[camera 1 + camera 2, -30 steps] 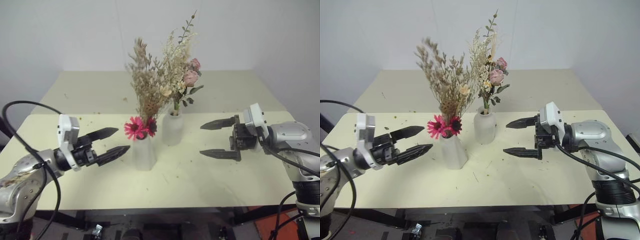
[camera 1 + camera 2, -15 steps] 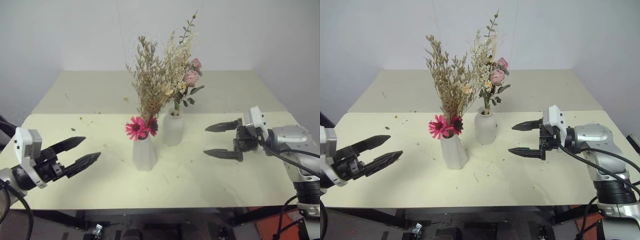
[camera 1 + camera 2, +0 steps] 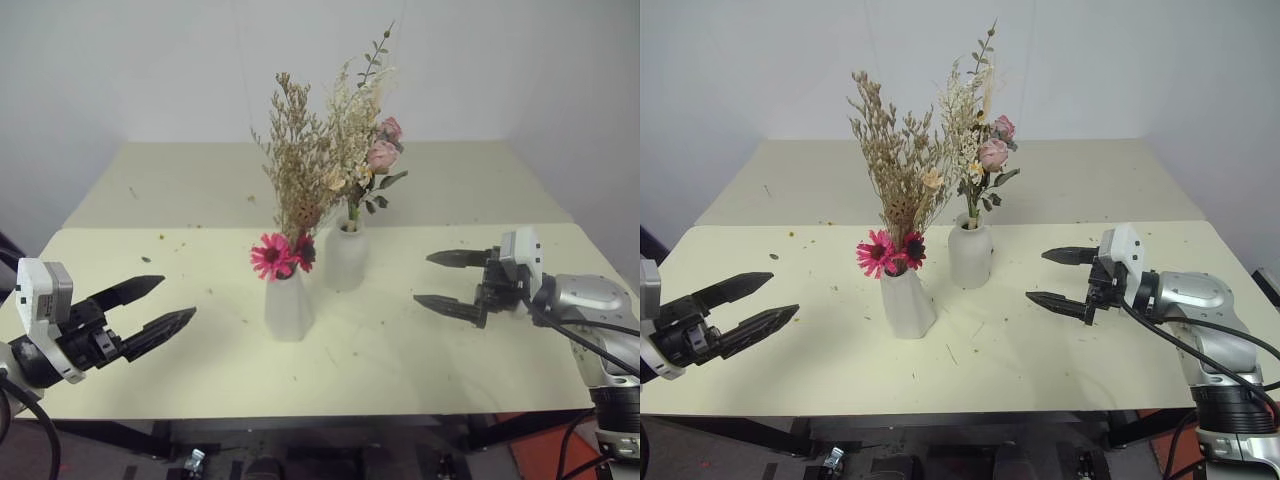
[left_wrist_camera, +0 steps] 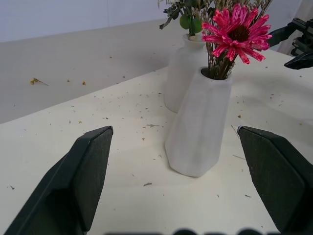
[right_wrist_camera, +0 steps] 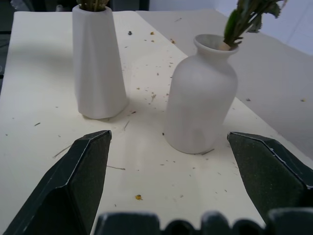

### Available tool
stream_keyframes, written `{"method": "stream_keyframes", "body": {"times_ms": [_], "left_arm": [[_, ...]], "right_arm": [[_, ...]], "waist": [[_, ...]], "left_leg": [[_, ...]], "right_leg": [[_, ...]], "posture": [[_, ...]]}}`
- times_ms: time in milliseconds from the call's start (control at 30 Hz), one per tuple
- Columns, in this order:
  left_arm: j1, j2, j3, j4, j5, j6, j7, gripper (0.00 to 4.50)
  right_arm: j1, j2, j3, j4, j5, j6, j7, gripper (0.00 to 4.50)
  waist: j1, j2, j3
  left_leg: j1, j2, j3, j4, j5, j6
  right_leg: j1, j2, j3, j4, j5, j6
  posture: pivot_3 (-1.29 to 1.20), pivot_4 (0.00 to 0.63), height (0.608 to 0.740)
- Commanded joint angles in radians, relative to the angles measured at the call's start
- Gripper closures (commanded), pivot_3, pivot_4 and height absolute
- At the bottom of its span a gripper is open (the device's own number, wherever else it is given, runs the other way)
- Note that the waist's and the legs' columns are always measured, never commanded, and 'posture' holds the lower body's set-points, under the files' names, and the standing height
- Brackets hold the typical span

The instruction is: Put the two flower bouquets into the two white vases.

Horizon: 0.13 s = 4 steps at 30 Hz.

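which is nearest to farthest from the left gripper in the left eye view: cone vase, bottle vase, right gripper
1. The tapered cone vase with the magenta daisy bouquet, the front vase, closest to the left gripper.
2. The bottle-shaped vase with the pink rose bouquet, just behind and to the right of the first.
3. The right gripper, open, across the table on the far right.

A pale cream rectangular tabletop (image 3: pixel 400 370) — flecked with small dried plant crumbs — adjoins a second, duller beige table (image 3: pixel 200 180) behind it. Plain white walls (image 3: pixel 120 60) meet in a corner; the floor beneath lies dark.
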Motion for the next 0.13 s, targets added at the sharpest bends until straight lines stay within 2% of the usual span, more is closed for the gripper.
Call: {"method": "stream_keyframes", "body": {"times_ms": [33, 133], "left_arm": [[-0.027, 0.030, -0.002, -0.009, 0.007, -0.034, -0.007, 0.04], [-0.041, 0.036, -0.020, 0.000, 0.020, -0.048, -0.019, 0.04]], "right_arm": [[0.004, -0.029, -0.031, -0.044, 0.011, 0.000, -0.004, 0.00], [0.012, -0.040, -0.032, -0.051, 0.013, 0.001, 0.003, 0.00]], "waist": [[0.000, 0.000, 0.000], [0.000, 0.000, 0.000]], "left_leg": [[0.000, 0.000, 0.000, 0.000, 0.000, 0.000], [0.000, 0.000, 0.000, 0.000, 0.000, 0.000]], "right_leg": [[0.000, 0.000, 0.000, 0.000, 0.000, 0.000], [0.000, 0.000, 0.000, 0.000, 0.000, 0.000]], "posture": [[0.00, 0.150, 0.740], [0.00, 0.150, 0.740]]}}
